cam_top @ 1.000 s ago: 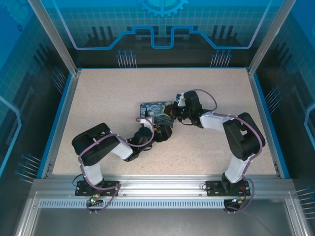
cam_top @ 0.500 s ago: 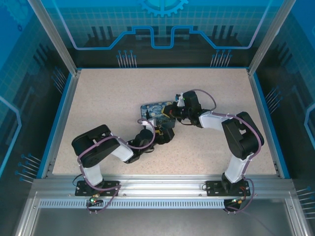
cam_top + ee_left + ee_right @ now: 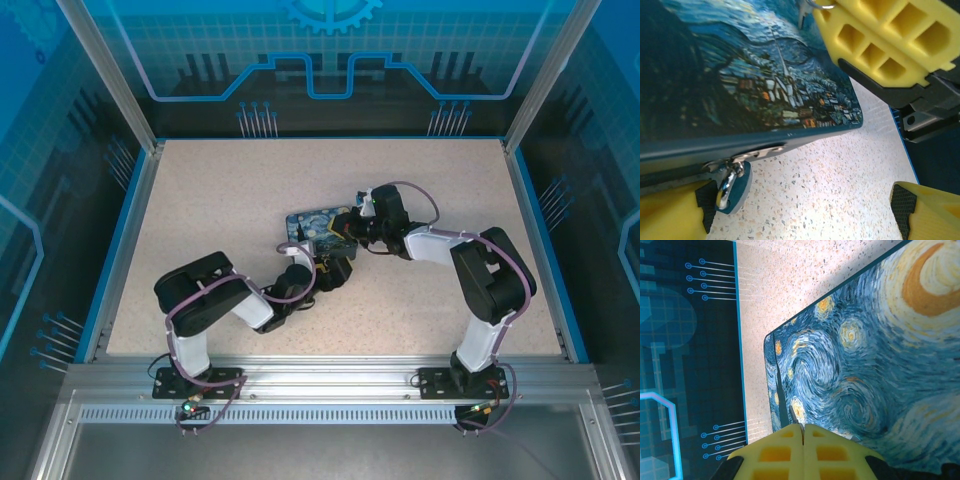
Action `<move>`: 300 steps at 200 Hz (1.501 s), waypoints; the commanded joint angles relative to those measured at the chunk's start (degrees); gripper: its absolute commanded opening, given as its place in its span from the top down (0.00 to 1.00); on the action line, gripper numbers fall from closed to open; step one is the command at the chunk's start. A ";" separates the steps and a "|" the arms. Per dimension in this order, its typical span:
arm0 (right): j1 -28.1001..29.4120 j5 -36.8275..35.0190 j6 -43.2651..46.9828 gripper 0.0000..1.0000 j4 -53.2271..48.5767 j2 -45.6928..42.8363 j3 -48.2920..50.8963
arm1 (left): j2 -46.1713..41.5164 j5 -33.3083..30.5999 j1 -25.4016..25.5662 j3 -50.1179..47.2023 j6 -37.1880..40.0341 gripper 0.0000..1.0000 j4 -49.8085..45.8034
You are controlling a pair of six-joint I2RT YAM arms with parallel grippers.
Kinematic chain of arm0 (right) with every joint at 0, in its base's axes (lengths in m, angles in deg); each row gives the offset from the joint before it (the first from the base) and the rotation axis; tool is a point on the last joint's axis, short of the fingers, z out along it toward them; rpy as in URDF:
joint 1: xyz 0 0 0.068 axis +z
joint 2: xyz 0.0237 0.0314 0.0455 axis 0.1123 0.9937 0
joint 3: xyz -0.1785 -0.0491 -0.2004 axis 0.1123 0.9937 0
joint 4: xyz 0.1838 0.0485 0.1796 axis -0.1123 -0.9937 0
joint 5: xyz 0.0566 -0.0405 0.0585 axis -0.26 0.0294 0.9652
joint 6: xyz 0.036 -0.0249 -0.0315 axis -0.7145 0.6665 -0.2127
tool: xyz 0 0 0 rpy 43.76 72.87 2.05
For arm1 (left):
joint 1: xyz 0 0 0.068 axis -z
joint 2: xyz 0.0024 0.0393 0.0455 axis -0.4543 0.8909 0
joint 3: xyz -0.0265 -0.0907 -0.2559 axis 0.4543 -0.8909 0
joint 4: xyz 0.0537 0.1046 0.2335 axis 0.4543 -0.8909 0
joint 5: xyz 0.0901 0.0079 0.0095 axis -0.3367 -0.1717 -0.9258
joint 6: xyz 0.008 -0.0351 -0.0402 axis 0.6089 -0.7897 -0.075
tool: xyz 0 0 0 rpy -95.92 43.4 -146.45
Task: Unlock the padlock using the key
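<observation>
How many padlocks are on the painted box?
1. The padlock hangs from the hasp on the painted box's side; its other sides are hidden, so more could exist.

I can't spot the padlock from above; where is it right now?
Left wrist view, lower left: the padlock hangs from the painted box's latch, just inside the open left gripper.

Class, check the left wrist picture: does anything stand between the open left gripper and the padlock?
Nothing visible does. The padlock hangs from the clasp on the box's front edge, close beside one finger of the left gripper, with bare table between the fingers.
</observation>
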 commanded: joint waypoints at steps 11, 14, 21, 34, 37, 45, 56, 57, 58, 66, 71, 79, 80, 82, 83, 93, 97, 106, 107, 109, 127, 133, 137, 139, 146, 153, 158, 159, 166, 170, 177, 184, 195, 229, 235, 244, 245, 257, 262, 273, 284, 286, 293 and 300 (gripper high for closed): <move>0.90 -0.40 -0.06 1.00 -1.10 1.04 -1.00 | 1.62 -7.28 1.12 1.10 -4.04 0.18 -8.28; 0.84 -0.36 -0.06 1.00 -1.10 1.07 -0.96 | 1.43 -7.83 1.28 1.37 -4.10 0.19 -9.39; 0.90 -0.38 -0.06 1.00 -1.02 1.04 -0.96 | 0.91 -8.93 1.74 1.98 -4.02 0.20 -11.65; 0.90 -0.40 -0.15 1.00 -1.01 1.03 -0.96 | 0.10 -10.74 2.54 3.03 -3.68 0.24 -15.52; 0.90 -0.36 -0.15 1.00 -1.01 0.97 -0.89 | -0.07 -11.09 2.71 3.29 -3.67 0.25 -16.25; 0.88 -0.35 -0.15 1.00 -1.01 1.03 -0.89 | -0.38 -11.91 2.99 3.82 -3.78 0.28 -18.22; 0.90 -0.38 -0.15 1.00 -0.92 1.03 -0.96 | -0.79 -12.96 3.19 4.61 -4.07 0.32 -20.83; 0.90 -0.37 -0.15 1.00 -0.92 0.99 -0.96 | -0.80 -13.00 3.19 4.69 -4.04 0.32 -21.11; 0.90 -0.36 -0.19 1.00 -0.92 0.97 -0.96 | -0.80 -13.11 3.19 4.73 -4.03 0.33 -21.34; 0.90 -0.35 -0.23 1.00 -0.94 0.98 -0.94 | -0.90 -13.79 3.35 5.31 -4.35 0.35 -23.14; 0.96 -0.35 -0.23 1.00 -0.84 1.00 -0.88 | -0.98 -14.23 3.44 5.56 -4.42 0.36 -23.96; 0.98 -0.40 -0.38 1.00 -0.83 1.01 -0.87 | -0.99 -14.81 3.62 5.90 -4.72 0.39 -25.12; 0.98 -0.37 -0.35 1.00 -0.83 0.98 -0.87 | -1.03 -14.94 3.72 5.95 -4.72 0.39 -25.24; 0.98 -0.38 -0.33 1.00 -0.83 1.05 -0.87 | -1.00 -15.07 3.72 5.99 -4.83 0.40 -25.43; 0.98 -0.41 -0.33 1.00 -0.79 1.09 -0.92 | -0.99 -15.07 3.72 6.04 -4.82 0.40 -25.57; 0.98 -0.42 -0.32 1.00 -0.75 1.12 -0.85 | -0.89 -15.57 3.81 6.34 -4.92 0.42 -26.11; 1.00 -0.36 -0.32 1.00 -0.75 1.12 -0.83 | -0.74 -15.64 3.86 6.48 -4.88 0.45 -26.22; 1.07 -0.41 -0.32 1.00 -0.75 1.11 -0.77 | -0.50 -15.83 3.89 6.70 -4.90 0.48 -26.40; 1.07 -0.43 -0.32 1.00 -0.75 1.16 -0.78 | -0.48 -15.84 3.94 6.70 -4.90 0.48 -26.40; 1.03 -0.44 -0.32 1.00 -0.75 1.20 -0.78 | -0.40 -15.85 3.90 6.77 -4.95 0.49 -26.40; 1.07 -0.42 -0.40 1.00 -0.75 1.28 -0.83 | 0.41 -15.77 3.89 7.14 -4.93 0.53 -26.06; 1.00 -0.38 -0.41 1.00 -0.75 1.39 -0.80 | 0.65 -15.55 3.89 7.28 -4.90 0.54 -25.97; 1.04 -0.38 -0.41 1.00 -0.75 1.38 -0.82 | 0.80 -15.46 3.89 7.40 -5.02 0.54 -25.92; 1.06 -0.42 -0.41 1.00 -0.75 1.34 -0.79 | 0.87 -15.42 3.89 7.45 -5.06 0.55 -25.91; 1.02 -0.36 -0.41 1.00 -0.70 1.41 -0.81 | 1.19 -15.28 3.89 7.56 -4.93 0.55 -25.60; 1.07 -0.36 -0.37 1.00 -0.74 1.45 -0.83 | 1.37 -15.15 3.89 7.67 -4.78 0.58 -25.42; 1.03 -0.40 -0.41 1.00 -0.73 1.47 -0.82 | 1.52 -15.14 3.89 7.80 -4.73 0.60 -25.44; 1.05 -0.38 -0.41 1.00 -0.74 1.43 -0.80 | 1.54 -15.14 3.89 7.82 -4.73 0.60 -25.44; 1.01 -0.40 -0.41 1.00 -0.73 1.50 -0.79 | 1.65 -15.06 3.89 7.97 -4.48 0.61 -25.56; 1.07 -0.39 -0.41 1.00 -0.74 1.54 -0.81 | 1.77 -15.05 3.89 8.07 -4.42 0.62 -25.58; 1.05 -0.40 -0.39 1.00 -0.75 1.55 -0.92 | 1.83 -15.07 3.89 8.19 -4.37 0.63 -25.63; 1.07 -0.35 -0.41 1.00 -0.67 1.64 -0.92 | 1.98 -15.06 3.89 8.33 -4.34 0.66 -25.58; 1.00 -0.40 -0.50 1.00 -0.66 1.71 -0.90 | 2.10 -15.11 3.93 8.50 -4.22 0.69 -25.70; 1.06 -0.31 -0.68 1.00 -0.49 1.84 -0.96 | 2.35 -15.14 3.81 8.73 -3.77 0.80 -25.42; 1.05 -0.32 -0.67 1.00 -0.48 1.85 -1.00 | 2.31 -15.06 3.81 8.73 -3.47 0.84 -25.27; 1.07 -0.22 -0.72 1.00 -0.59 1.91 -1.05 | 2.12 -14.73 3.64 8.81 -3.27 0.90 -25.24; 1.07 -0.20 -0.70 1.00 -0.58 1.96 -1.05 | 2.11 -14.72 3.63 8.77 -3.25 0.90 -25.21; 1.03 -0.10 -0.59 1.00 -0.64 1.97 -1.30 | 1.94 -13.98 3.38 8.73 -3.02 0.97 -25.12; 1.07 -0.10 -0.59 1.00 -0.66 2.00 -1.34 | 1.71 -13.59 3.33 8.73 -2.89 0.98 -25.09; 1.07 -0.09 -0.59 1.00 -0.74 1.89 -1.53 | 1.12 -12.88 3.15 8.73 -2.47 1.00 -25.45; 1.07 -0.07 -0.59 1.00 -0.75 1.75 -1.69 | 0.15 -11.93 3.02 8.66 -1.93 1.00 -26.23; 1.07 -0.02 -0.59 1.00 -0.75 1.70 -1.69 | -0.09 -11.75 3.02 8.64 -1.92 1.00 -26.29; 1.00 -0.04 -0.61 1.00 -0.75 1.55 -1.87 | -0.93 -10.98 2.93 8.51 -1.58 1.00 -26.85; 0.91 0.24 -0.68 1.00 -0.75 1.39 -2.11 | -1.89 -9.86 2.65 8.46 -1.24 1.00 -27.68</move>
